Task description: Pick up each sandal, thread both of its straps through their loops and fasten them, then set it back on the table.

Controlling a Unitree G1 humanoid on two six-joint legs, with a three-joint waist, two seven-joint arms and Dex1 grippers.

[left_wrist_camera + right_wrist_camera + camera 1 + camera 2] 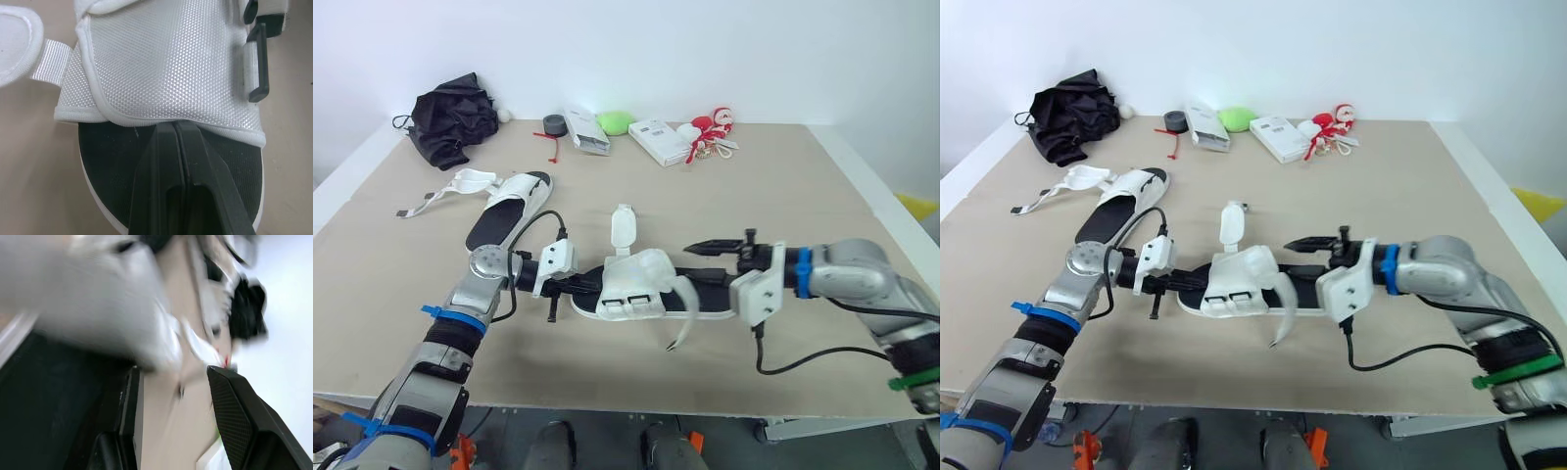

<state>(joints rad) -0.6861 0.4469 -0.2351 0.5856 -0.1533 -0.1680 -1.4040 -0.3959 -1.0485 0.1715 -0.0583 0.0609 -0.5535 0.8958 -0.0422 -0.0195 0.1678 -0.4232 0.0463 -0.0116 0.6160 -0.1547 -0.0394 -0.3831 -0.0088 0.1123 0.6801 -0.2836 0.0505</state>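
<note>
- The near sandal (636,284) lies flat on the beige table (803,196), near its front edge and about midway across, toe to the left and heel to the right.
- Its upper is white mesh with a fine dotted weave and a smooth piped edge. The footbed is black and finely grained, set on a white sole.
- A flat ribbed webbing strip (51,61) leaves the upper's side and ends in a padded white tab. On the other side sit black rectangular plastic loops (259,63).
- One rounded strap tab (624,230) stands upright above the upper. A second loose strap (683,328) curls off the near side onto the table.
- The left gripper (178,127) rests over the toe end of the footbed, its two smooth black fingers pressed together with their tips at the mesh edge.
- The right gripper (697,262) is at the heel end with its fingers spread: one over the heel footbed, the other above bare table just beyond the sandal.
- The far sandal (509,215), of the same make, lies to the left and farther back, its straps splayed open.
- Along the far edge are a crumpled black cloth (455,117), a dark tape roll (553,124), two white boxes (661,142), a green lump (615,121) and red-and-white trinkets (710,127).
- The printing on the boxes is too small to read.
</note>
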